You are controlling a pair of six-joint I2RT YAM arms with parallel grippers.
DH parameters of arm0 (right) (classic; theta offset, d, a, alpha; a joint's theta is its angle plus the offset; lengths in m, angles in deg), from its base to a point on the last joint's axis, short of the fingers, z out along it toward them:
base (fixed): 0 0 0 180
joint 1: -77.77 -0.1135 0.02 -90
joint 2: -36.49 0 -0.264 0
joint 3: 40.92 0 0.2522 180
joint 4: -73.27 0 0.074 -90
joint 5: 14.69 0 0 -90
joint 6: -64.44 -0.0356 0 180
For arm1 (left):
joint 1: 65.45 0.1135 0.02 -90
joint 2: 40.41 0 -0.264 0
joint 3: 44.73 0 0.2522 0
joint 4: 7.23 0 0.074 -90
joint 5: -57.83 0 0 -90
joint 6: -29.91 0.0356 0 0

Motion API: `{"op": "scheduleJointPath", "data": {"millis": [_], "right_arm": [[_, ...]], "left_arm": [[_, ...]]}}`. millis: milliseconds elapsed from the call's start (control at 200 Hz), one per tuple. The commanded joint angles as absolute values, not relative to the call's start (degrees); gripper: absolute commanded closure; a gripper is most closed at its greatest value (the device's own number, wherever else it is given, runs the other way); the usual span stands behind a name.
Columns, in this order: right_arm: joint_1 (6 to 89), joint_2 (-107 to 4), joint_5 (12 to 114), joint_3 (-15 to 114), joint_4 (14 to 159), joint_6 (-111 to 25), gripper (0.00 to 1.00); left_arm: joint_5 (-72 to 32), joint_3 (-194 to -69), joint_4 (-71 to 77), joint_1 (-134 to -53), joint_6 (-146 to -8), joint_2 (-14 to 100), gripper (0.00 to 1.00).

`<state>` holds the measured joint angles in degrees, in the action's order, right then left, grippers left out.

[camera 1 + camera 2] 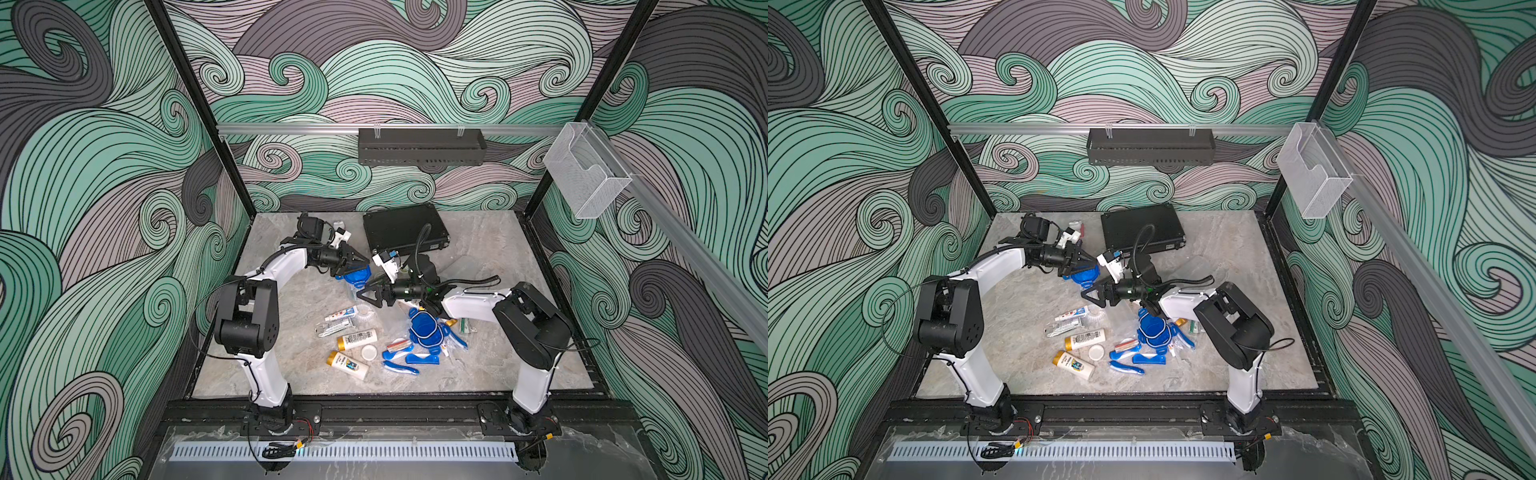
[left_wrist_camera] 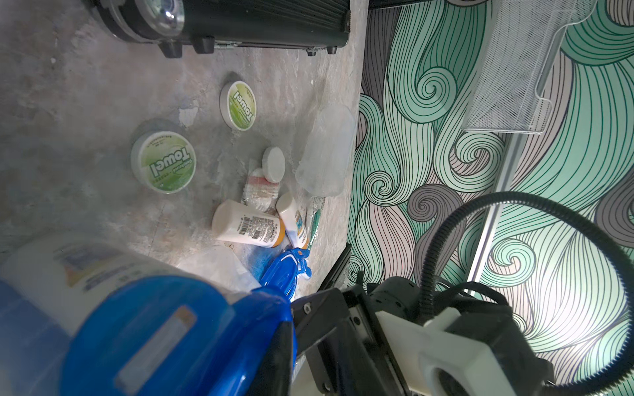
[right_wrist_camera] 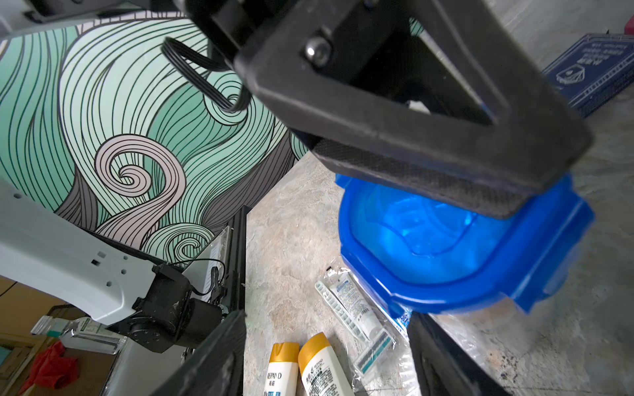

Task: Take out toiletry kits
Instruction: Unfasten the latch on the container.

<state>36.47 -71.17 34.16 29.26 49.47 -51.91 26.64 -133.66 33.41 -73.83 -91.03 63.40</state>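
A clear tumbler with a blue clip-tab lid (image 1: 355,275) (image 3: 463,247) hangs just above the table's middle, a white bottle (image 2: 85,267) inside it. My left gripper (image 1: 361,262) is shut on that lid, one of its fingers (image 3: 429,144) pressed flat on the lid's top. My right gripper (image 1: 365,293) (image 3: 326,339) faces it from the right, open, with the lid just ahead of its fingers and table items showing below. Loose kit items lie nearer the front: two gold-capped bottles (image 1: 357,338), a tube (image 1: 340,312), a razor (image 3: 372,353), blue lids (image 1: 424,328) and blue toothbrushes (image 1: 401,365).
The black briefcase (image 1: 405,228) lies shut at the back. A dark-blue card box (image 3: 593,72) sits near it. Two green towel tins (image 2: 164,161) and an empty clear tumbler (image 2: 326,151) lie on the right. A black shelf (image 1: 422,145) and a mesh bin (image 1: 586,174) hang on the walls.
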Motion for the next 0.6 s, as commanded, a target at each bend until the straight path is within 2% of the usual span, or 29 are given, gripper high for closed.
{"op": "scheduleJointPath", "data": {"millis": [0,225,595], "right_arm": [[35.8,-72.3,34.5,29.8,44.4,-53.9,0.24],[34.4,-73.3,36.7,30.2,42.5,-56.4,0.24],[31.3,-74.8,47.3,28.5,35.2,-60.9,0.23]], "left_arm": [[23.4,-131.9,35.4,-74.1,-91.0,66.4,0.76],[22.8,-130.9,35.5,-74.3,-90.9,67.0,0.78],[22.5,-125.2,29.9,-74.2,-94.0,66.7,0.81]]}}
